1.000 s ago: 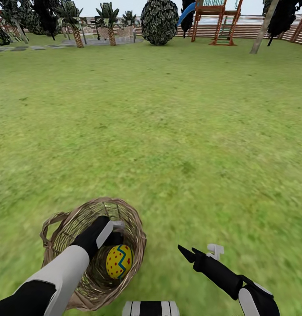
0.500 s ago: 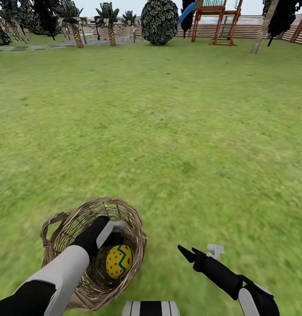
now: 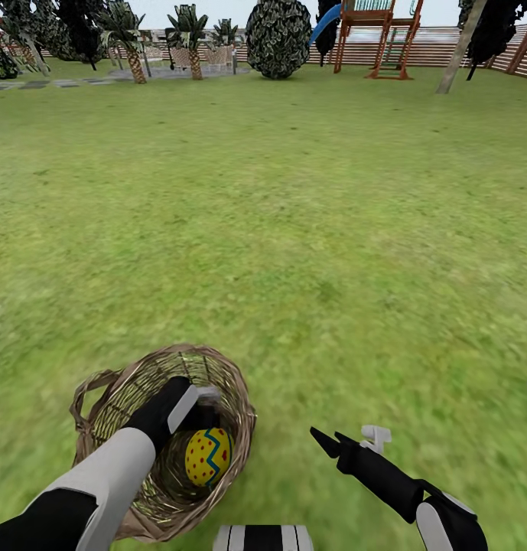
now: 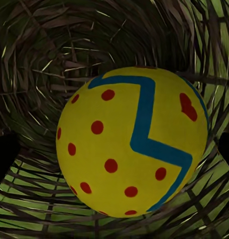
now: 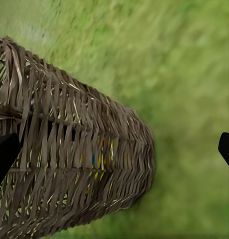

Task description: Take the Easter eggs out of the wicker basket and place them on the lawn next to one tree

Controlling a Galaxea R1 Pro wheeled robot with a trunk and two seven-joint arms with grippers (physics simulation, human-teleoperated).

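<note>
From the head camera, our left gripper [image 3: 204, 405] reaches inside the round tan wicker basket [image 3: 110, 398] on the green lawn [image 3: 294, 229], just above a yellow egg with red dots and a blue zigzag [image 3: 207, 456]. Our right gripper [image 3: 347, 442] hovers over grass beside the basket, fingers spread, empty.

From the left wrist, the egg [image 4: 132, 149] sits between widely parted dark fingertips [image 4: 4, 154], not visibly touching.

From the right wrist, we see the basket's woven wall [image 5: 74, 149].

Mottled green grass [image 3: 294, 214] is seen stretching flat to a far boundary. A dark brown slatted fence [image 3: 439, 52] runs along the back. A wooden playset [image 3: 378, 34] with a blue slide [image 3: 324, 23] stands before it. A rounded speckled bush [image 3: 278, 38] and small palms [image 3: 190, 42] are noted left of it, with grey paving [image 3: 34, 83] beyond. Pale sky above; light even.
</note>
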